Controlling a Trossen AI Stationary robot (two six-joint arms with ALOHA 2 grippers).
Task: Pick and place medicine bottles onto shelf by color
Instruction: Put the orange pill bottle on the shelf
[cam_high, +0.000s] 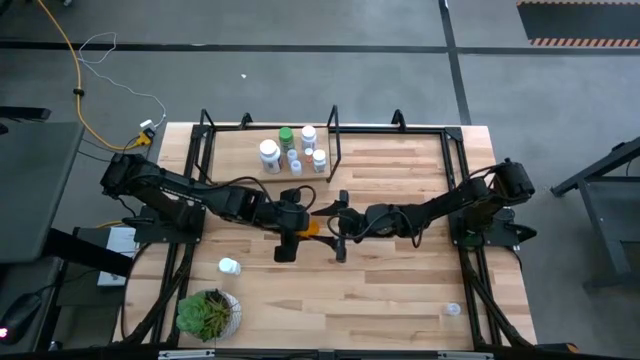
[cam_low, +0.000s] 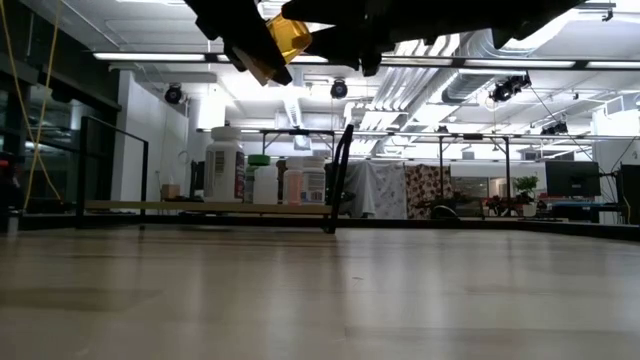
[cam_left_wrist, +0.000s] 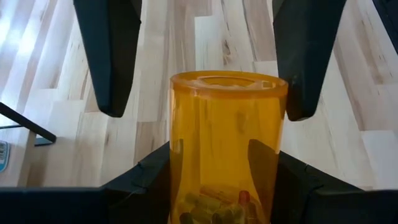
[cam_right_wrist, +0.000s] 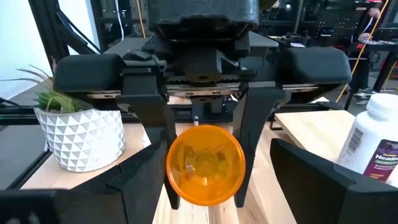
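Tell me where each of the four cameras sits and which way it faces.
High: overhead, straight down; both arms, shelf.
Low: tabletop height, level toward the shelf; grippers overhead with the orange bottle.
Left wrist: past the left gripper holding the orange bottle.
Right wrist: past the right gripper, open, facing the left gripper and potted plant.
All four share the orange bottle.

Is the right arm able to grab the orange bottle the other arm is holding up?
Probably yes. The right gripper is open and faces the orange bottle, which the left gripper holds above the table, nothing between.
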